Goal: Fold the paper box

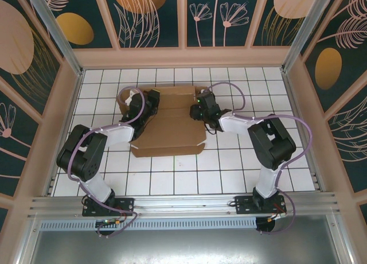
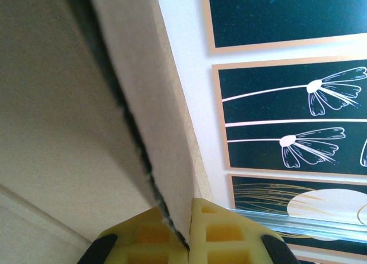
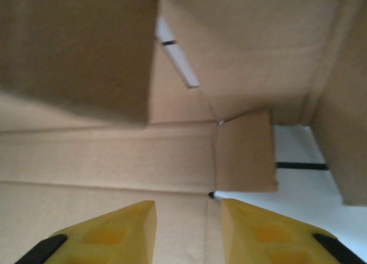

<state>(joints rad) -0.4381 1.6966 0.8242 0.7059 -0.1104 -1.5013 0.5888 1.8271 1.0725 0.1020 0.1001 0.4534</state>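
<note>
Well, on the table the box lies at the middle, its far part partly raised between my arms. My left pincer is clamped tight on the box's thin side flap. My right pincer stands part open over the inner panel, gripping nothing. I judge the left should hold that flap upright while the right presses on the crease itself. The top view gives the layout; the left wrist view gives the pinch, and the right wrist view a small tab.
</note>
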